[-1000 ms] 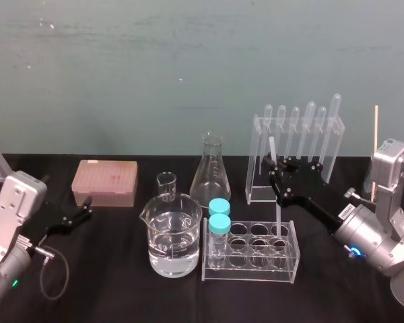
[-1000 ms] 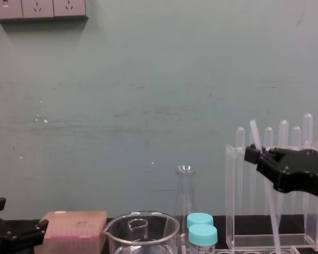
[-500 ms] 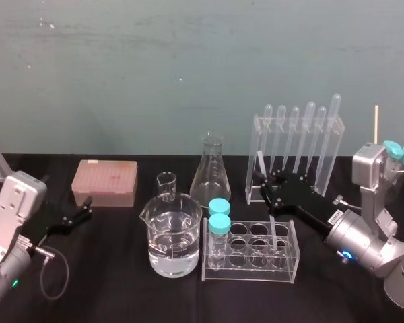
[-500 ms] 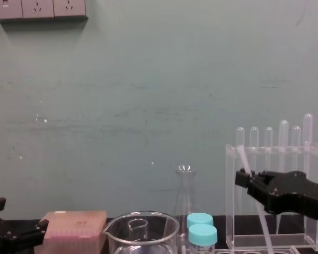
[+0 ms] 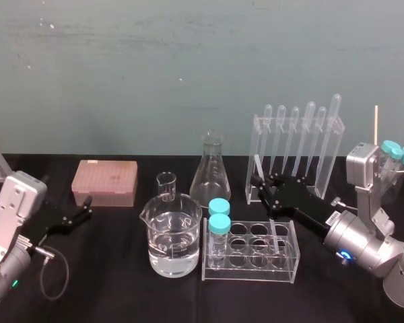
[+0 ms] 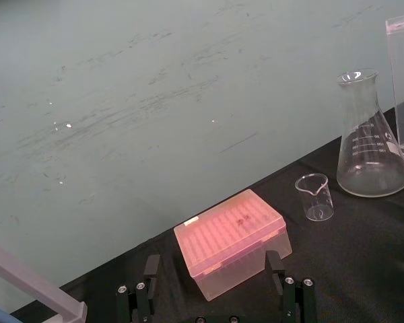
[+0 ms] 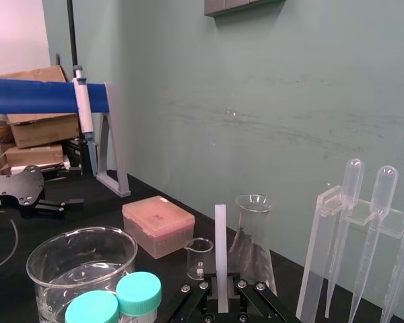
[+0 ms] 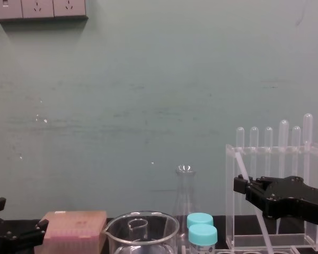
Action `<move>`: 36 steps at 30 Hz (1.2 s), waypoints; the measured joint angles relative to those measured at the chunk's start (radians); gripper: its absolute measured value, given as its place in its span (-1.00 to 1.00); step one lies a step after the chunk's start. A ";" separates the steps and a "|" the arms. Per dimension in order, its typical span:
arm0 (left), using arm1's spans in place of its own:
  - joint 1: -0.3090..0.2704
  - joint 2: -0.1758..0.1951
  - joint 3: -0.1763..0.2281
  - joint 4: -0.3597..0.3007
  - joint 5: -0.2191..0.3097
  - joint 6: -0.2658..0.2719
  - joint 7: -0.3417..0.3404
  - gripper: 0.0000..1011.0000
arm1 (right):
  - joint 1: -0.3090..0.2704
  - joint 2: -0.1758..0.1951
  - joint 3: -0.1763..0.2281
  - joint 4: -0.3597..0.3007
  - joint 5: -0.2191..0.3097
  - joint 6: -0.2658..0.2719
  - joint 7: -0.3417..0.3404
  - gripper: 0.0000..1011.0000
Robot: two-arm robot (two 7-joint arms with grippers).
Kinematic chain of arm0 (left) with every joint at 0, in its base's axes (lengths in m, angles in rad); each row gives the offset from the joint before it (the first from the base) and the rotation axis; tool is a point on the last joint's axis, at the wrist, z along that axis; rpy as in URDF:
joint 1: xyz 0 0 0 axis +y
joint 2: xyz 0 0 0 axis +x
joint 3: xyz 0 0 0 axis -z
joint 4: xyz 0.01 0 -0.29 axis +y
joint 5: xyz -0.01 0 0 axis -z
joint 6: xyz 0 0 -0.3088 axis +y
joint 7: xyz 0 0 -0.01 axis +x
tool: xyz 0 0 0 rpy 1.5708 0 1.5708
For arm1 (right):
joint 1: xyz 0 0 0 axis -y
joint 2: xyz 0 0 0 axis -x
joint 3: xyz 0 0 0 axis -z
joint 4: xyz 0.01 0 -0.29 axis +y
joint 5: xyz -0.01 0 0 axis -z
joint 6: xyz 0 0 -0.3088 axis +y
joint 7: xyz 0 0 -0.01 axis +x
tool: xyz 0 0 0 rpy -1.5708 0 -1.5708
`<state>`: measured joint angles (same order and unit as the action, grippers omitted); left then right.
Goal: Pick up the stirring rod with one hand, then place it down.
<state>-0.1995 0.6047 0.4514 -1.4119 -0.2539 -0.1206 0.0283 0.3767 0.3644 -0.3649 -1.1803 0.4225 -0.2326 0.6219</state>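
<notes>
From where I stood, the right hand (image 5: 264, 190) was closed on the stirring rod (image 7: 220, 250), its black fingers pinching the shaft from either side; the rod hung tilted in that grip, its upper end showing in front of the pipette stand (image 5: 258, 131) and its lower part reaching down toward the back row of the clear tube rack (image 5: 250, 269); whether the tip touched the rack I could not tell. The grip seemed to sit nearer the upper end than the middle.

The left hand (image 5: 86, 205) rested low at the left of the tabletop (image 5: 121, 289), fingers spread apart and holding nothing, just beside the pink tip box (image 5: 104, 182).

I judged the rod to be very light and stiff, so weight was no worry; the trouble was its smooth, narrow shaft, which could slip or swivel between the fingers, and it looked brittle enough to snap if its end caught a rack hole while the arm pushed on. A hold nearer the middle would balance it better; a gentle pinch ought to do.

The water beaker (image 5: 174, 235), the conical flask (image 5: 211, 171) and two teal-capped vials (image 5: 219, 215) crowded close by; setting it down called for a slow, straight move.
</notes>
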 joint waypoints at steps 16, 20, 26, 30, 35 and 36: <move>0.000 0.000 0.000 0.000 0.000 0.000 0.000 0.98 | -0.001 -0.001 0.002 0.000 0.001 -0.005 0.000 -0.42; 0.000 0.000 0.000 0.000 0.000 0.000 0.000 0.98 | -0.001 -0.001 0.002 0.000 0.001 -0.005 0.000 -0.19; 0.000 0.000 0.000 0.000 0.000 0.000 0.000 0.98 | -0.001 -0.001 0.002 0.000 0.002 -0.006 0.001 0.21; 0.000 0.000 0.000 0.000 0.000 0.000 0.000 0.98 | -0.001 -0.001 0.002 0.000 0.002 -0.006 0.001 0.44; 0.000 0.000 0.000 0.000 0.000 0.000 0.000 0.98 | -0.001 -0.001 0.002 0.000 0.002 -0.006 0.001 0.75; 0.000 0.000 0.000 0.000 0.000 0.000 0.000 0.98 | -0.001 -0.001 0.002 0.000 0.002 -0.006 0.001 0.80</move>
<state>-0.1995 0.6047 0.4514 -1.4120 -0.2539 -0.1205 0.0283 0.3754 0.3636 -0.3629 -1.1804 0.4246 -0.2389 0.6228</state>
